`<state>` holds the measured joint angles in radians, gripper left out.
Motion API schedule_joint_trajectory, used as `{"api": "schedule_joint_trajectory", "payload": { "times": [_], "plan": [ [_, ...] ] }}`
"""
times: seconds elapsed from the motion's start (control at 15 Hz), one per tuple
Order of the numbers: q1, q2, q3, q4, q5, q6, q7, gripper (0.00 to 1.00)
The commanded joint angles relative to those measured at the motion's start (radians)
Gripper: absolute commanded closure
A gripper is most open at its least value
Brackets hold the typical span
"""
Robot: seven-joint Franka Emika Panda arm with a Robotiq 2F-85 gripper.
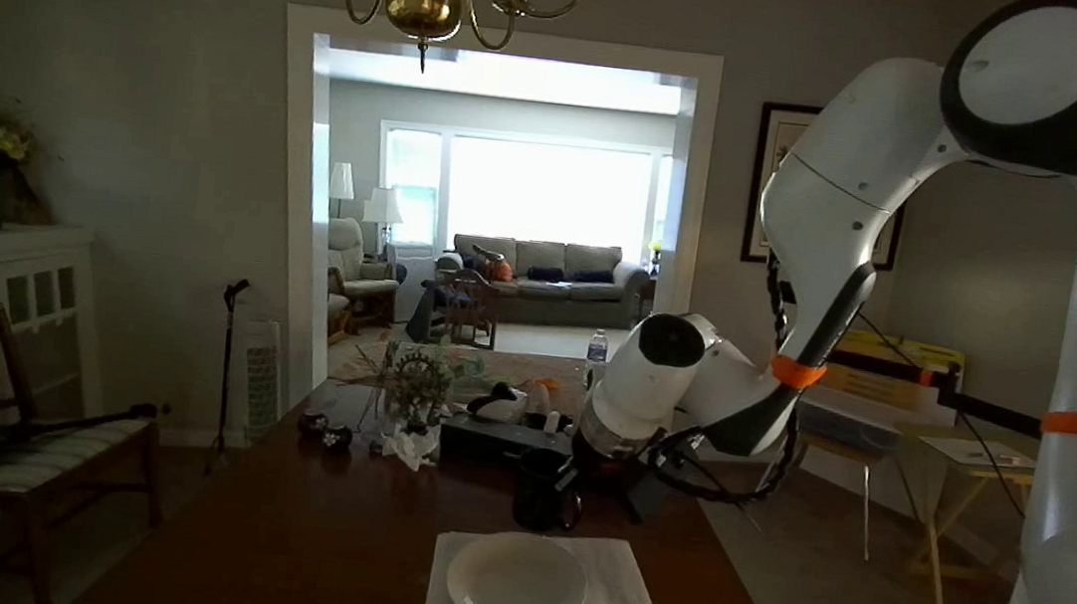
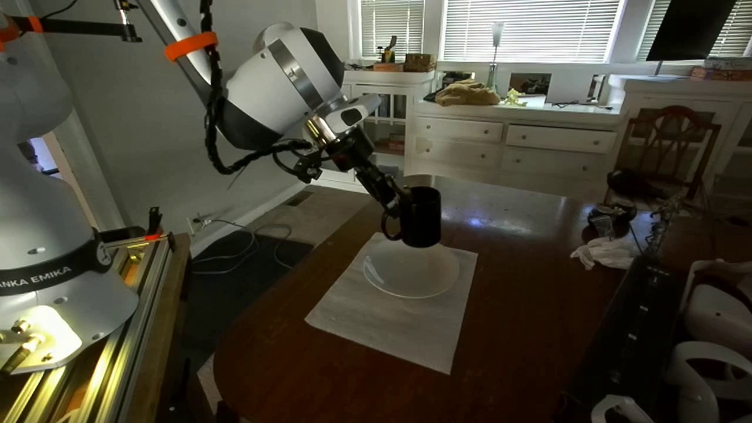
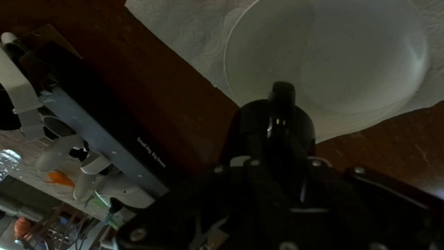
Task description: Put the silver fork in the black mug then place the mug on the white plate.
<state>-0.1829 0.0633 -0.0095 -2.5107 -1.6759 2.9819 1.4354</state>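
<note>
The step at issue looked to be setting the black mug down on the white plate; the hand was gripping the mug on its handle side near the rim, whether by wall or handle could not be told; the mug hung in the air, apart from the plate, and in both exterior views it lay roughly in line with the plate's middle, so a nearly straight descent seemed the right course; because the hand stood at a slant, it would have been best to lower without twisting, keep the base level, and let it meet the sunken centre gently rather than the sloping rim; the hand ought to let go only once the base sat flat, then draw back along its own slant, since a sideways tug might have caught the handle and tipped the mug, or dragged the plate across the white sheet on the table; as for looks, the mug was a plain black cylinder, close to upright, its looped handle turned to the hand's side; in the wrist view it was so dark that it partly merged with the hand; the silver fork could not be made out, the mug's inside being hidden, so whether it lay within was uncertain.
</note>
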Motion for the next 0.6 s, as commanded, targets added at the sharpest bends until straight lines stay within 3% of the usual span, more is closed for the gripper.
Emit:
{"api": "schedule_joint_trajectory", "payload": {
  "times": [0.0,0.53],
  "plan": [
    [0.007,0.061,0.008,0.05,-0.041,-0.006,0.067,0.95],
    [0.019,0.182,0.045,0.17,-0.182,-0.01,0.198,0.95]
  ]
}}
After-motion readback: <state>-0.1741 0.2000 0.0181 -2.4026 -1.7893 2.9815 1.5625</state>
